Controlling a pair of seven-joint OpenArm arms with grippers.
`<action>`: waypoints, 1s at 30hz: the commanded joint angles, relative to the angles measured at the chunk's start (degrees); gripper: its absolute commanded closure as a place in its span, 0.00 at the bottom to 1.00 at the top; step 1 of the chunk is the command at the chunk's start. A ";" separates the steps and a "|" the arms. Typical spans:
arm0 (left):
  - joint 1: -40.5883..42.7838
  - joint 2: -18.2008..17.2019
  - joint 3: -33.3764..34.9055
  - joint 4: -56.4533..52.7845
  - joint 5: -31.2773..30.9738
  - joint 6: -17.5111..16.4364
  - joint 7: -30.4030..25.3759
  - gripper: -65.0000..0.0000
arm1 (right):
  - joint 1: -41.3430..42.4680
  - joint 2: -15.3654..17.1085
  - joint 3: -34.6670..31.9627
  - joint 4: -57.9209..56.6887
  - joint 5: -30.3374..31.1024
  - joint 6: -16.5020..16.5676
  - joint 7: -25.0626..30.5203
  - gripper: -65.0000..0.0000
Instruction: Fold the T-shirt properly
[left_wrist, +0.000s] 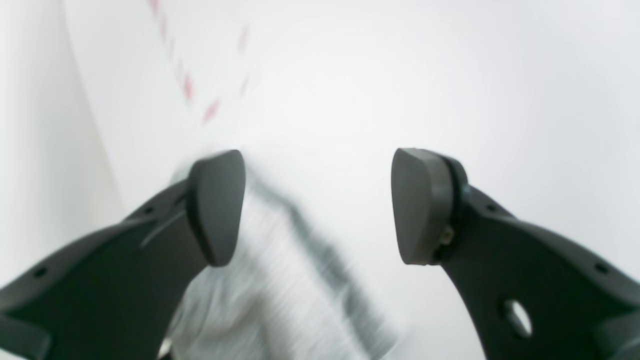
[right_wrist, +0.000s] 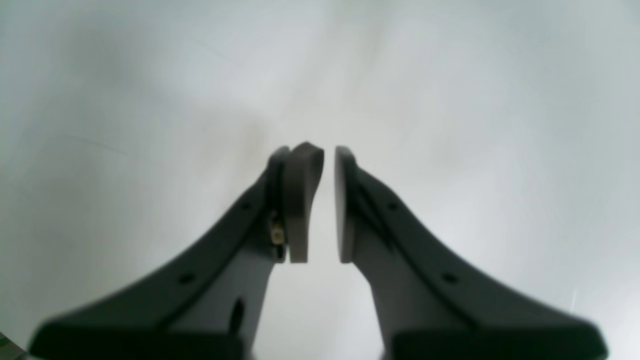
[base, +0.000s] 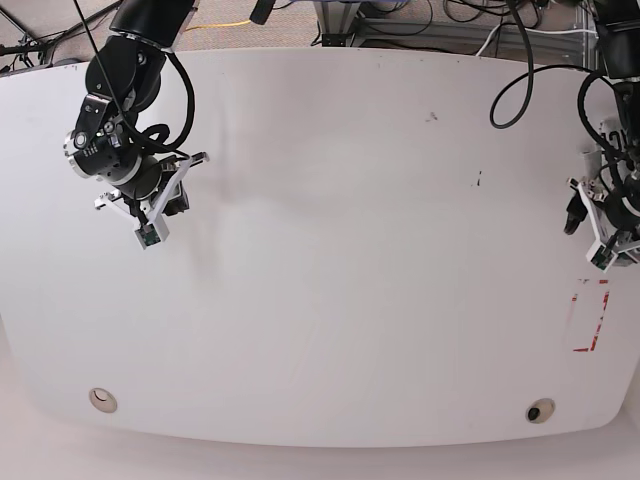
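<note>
my left pincer (left_wrist: 320, 200) stands wide open – nothing between its pads. below it lies the shirt (left_wrist: 280, 280), a blurred grey cloth with a dark band across it, running from under the pad (left_wrist: 217, 205) on the wrist view's left down to the bottom edge. i cannot tell whether that pad touches it. beyond the cloth are the white table (left_wrist: 400, 75) and some red dashes (left_wrist: 187, 87). in the base view this arm hangs at the table's right edge, just above the red marks (base: 588, 315).

my right pincer (right_wrist: 327, 200) is all but closed – a thin slit between its pads, empty, over bare table near the far left corner.
</note>
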 joint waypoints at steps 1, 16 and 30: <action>-0.60 1.61 -2.99 4.70 0.47 0.62 0.13 0.35 | 0.90 0.60 -0.19 1.12 0.17 0.10 2.01 0.88; 5.73 28.34 4.92 10.07 26.23 8.75 -24.74 0.35 | 0.28 -1.69 -1.77 0.33 -16.10 0.10 21.70 0.88; 24.54 28.95 15.65 7.25 27.37 32.49 -46.37 0.35 | -15.28 -4.68 -1.42 -3.10 -26.64 0.10 52.21 0.87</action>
